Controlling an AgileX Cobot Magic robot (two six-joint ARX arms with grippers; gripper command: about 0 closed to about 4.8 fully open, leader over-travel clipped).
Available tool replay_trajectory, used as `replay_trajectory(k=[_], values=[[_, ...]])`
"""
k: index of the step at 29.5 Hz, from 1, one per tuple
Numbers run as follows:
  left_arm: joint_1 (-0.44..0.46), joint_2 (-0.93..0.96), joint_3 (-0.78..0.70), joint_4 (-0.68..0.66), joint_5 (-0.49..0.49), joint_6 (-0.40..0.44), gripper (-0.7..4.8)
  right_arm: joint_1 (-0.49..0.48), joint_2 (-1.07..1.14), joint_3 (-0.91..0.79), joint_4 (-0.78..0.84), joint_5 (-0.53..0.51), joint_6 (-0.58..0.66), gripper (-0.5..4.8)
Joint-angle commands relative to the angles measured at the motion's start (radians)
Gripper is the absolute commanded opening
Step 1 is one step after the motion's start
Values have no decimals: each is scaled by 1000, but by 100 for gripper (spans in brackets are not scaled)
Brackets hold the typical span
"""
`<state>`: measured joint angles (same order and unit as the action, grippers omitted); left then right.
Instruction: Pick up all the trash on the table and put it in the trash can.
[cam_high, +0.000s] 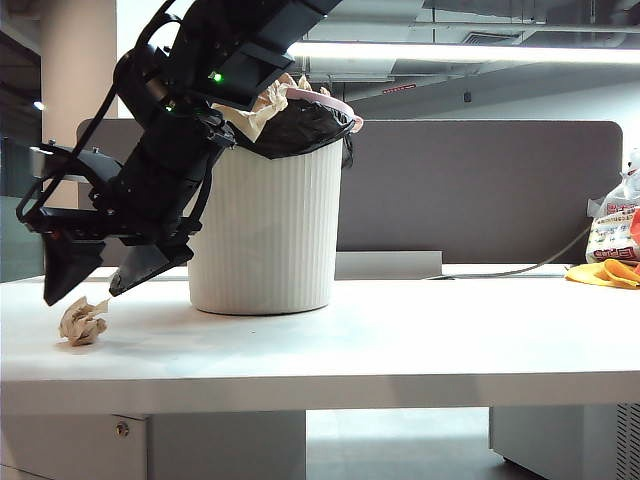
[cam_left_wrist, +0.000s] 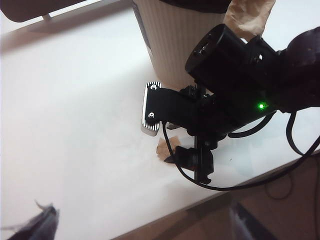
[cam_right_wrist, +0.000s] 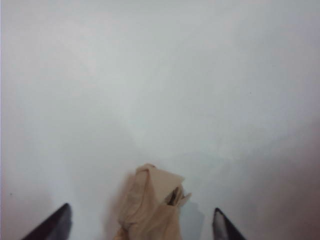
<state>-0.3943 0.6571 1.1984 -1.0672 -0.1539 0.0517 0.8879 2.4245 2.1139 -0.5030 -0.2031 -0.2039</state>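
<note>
Exterior view: the right gripper (cam_high: 92, 288) is hanging over a paper wad (cam_high: 82, 320) at the near left of the table (cam_high: 400, 340), claw apart, one tip on each side. The left gripper (cam_left_wrist: 142, 222) is waiting up high, wide apart. This looks like the grabbing step. Next it needs to squeeze the wad, then lift it to the trash can (cam_high: 265, 230).

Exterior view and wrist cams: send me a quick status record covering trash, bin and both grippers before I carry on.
trash on table: one paper wad, left of the trash can, lying on the table
trash in can: crumpled paper showing at the rim; count unclear
right gripper: at the left of the exterior view, open, tips either side of the wad, not yet gripping
left gripper: open, empty, high above the table
</note>
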Motion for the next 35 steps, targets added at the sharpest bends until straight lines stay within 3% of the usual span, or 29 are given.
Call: replay_trajectory(k=[1,9,12,14,16,22,35], values=[[0,-1,2,-1,-3,1,479,5,1,4,15,-5,-2,322],[0,-1,2,-19,-3,4,479,2,23,4,14,11,-2,318],[0,-2,2,-19,-3,4,479,-1,30,3,14,23,-3,149],[0,-2,2,-19,-3,5,479,-4,31,3,14,22,-3,69],[0,-2,2,-19,-3,5,479,-5,31,4,14,23,-3,36],[0,-2,2,-18,-3,30,479,-7,27,26,-3,22,-2,7],[-1,-2,3,54,-3,31,479,-5,-113,261,-53,-44,-2,7]])
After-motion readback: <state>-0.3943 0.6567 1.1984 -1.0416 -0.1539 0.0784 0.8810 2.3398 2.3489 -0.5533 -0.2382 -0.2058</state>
